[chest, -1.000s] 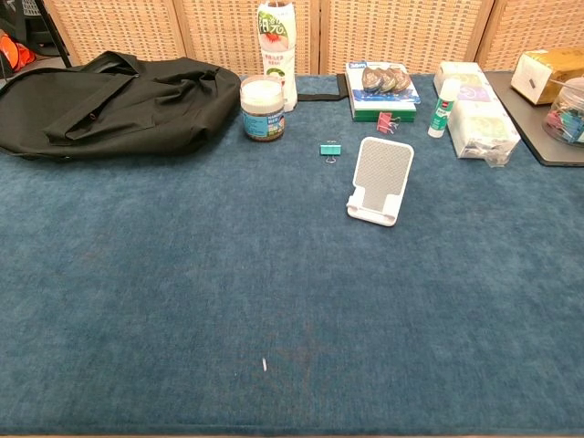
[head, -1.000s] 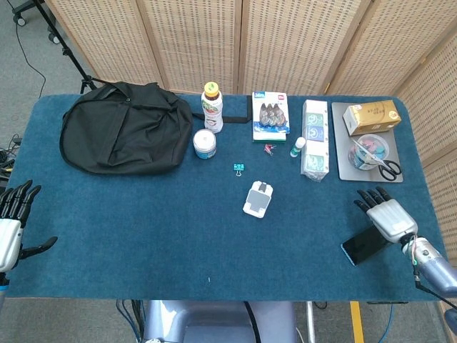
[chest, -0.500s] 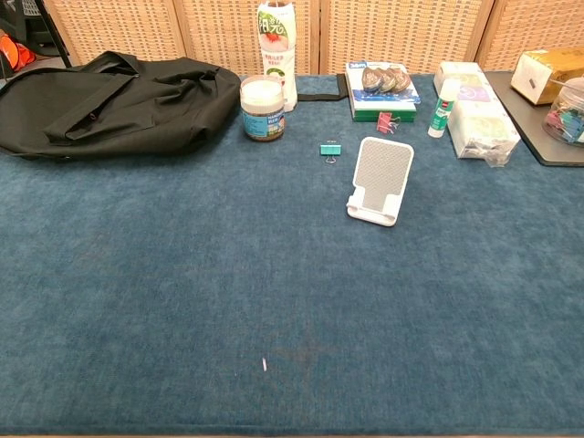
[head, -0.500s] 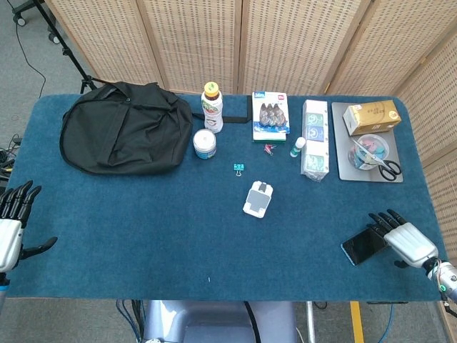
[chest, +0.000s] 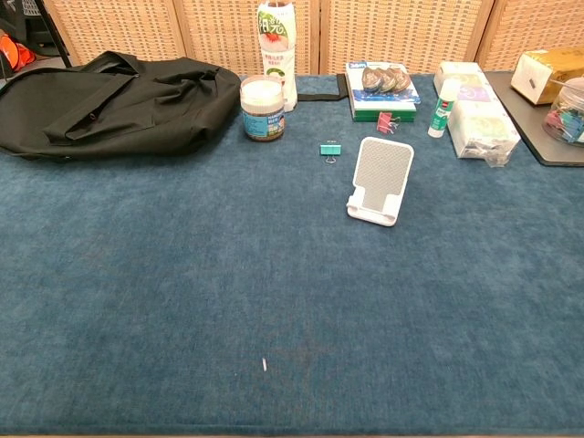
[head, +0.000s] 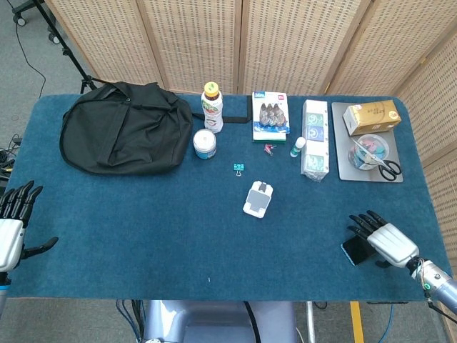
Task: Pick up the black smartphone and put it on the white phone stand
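Note:
The black smartphone [head: 353,251] lies flat near the table's front right edge, seen only in the head view. My right hand [head: 382,239] lies over the phone's right part with fingers stretched out and apart, so only the left end of the phone shows. I see no grip on it. The white phone stand [head: 258,199] [chest: 380,181] sits upright and bare near the table's middle, well left of the phone. My left hand [head: 13,222] hangs over the table's left edge, fingers spread, holding nothing. The chest view shows neither hand.
A black bag [head: 123,127] fills the back left. Along the back stand a bottle [head: 212,107], a jar [head: 205,143], a packet [head: 270,116], a glue stick [head: 297,147] and white boxes [head: 315,138]. A grey tray [head: 343,153] with scissors sits back right. A teal clip [head: 238,168] lies behind the stand.
My right hand went from over the phone out to its right, then came back left and now covers most of it. The phone, stand and left hand stayed put.

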Controlling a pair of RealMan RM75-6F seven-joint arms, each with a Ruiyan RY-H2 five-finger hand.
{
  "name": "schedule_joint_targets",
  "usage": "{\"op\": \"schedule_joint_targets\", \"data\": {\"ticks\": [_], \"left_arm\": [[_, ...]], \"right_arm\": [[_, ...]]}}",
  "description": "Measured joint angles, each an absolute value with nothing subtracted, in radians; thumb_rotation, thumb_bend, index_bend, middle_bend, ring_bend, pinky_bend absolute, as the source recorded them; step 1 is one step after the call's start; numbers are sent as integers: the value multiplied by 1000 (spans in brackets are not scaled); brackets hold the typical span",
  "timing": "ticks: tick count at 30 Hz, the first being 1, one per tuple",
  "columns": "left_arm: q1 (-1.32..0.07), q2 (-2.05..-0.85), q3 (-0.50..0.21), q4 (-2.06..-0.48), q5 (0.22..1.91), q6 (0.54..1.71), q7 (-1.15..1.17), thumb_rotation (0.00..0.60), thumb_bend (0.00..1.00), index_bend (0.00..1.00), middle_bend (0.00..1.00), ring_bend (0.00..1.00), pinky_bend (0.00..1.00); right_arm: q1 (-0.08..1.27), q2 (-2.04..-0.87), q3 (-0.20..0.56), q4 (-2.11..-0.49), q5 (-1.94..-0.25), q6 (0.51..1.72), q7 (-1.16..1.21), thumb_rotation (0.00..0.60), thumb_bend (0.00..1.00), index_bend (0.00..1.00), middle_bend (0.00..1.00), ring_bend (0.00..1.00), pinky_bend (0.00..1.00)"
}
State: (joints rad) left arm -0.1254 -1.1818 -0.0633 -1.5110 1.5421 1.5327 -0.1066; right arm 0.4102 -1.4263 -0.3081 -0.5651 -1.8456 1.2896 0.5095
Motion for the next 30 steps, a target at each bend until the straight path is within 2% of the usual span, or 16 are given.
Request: {"op": "schedule_joint_targets", "data": {"ticks": [8, 13, 17, 20, 22, 24, 30], "left_arm": [[-127, -1184, -63, -1512, 1540, 1529, -103, 600, 0, 0, 0, 0, 0], [-128, -1185, -64, -1512, 1539, 1528, -101, 600, 0, 0, 0, 0, 0], [-129, -1186, -64, -1511, 1538, 1525, -101, 600, 0, 0, 0, 0, 0], [-129, -1187, -62, -1510, 1539, 1524, -99, 600, 0, 0, 0, 0, 0], [-129, -1187, -63, -1510, 1539, 1524, -98, 600, 0, 0, 0, 0, 0], [-129, -1187, -63, -1510, 1538, 1524, -98, 600, 0, 0, 0, 0, 0], [-129, -1187, -63, -1510, 1538, 1525, -101, 600, 0, 0, 0, 0, 0]], "right_arm": [[417, -1449, -309, -535, -1851, 1271, 545, 600, 0, 119, 7, 0, 0], [423, -1476, -307, -512, -1852, 1260, 553, 600, 19, 210, 88, 32, 4], [424, -1498, -303, -486, -1851, 1257, 559, 600, 118, 325, 200, 125, 30], [424, -1516, -299, -465, -1849, 1257, 568, 600, 204, 403, 305, 224, 125], [421, -1525, -296, -450, -1847, 1263, 574, 600, 277, 464, 397, 309, 231], [416, -1535, -293, -434, -1844, 1268, 581, 600, 315, 493, 434, 344, 279], [402, -1552, -283, -398, -1837, 1308, 594, 600, 357, 542, 485, 399, 331]]}}
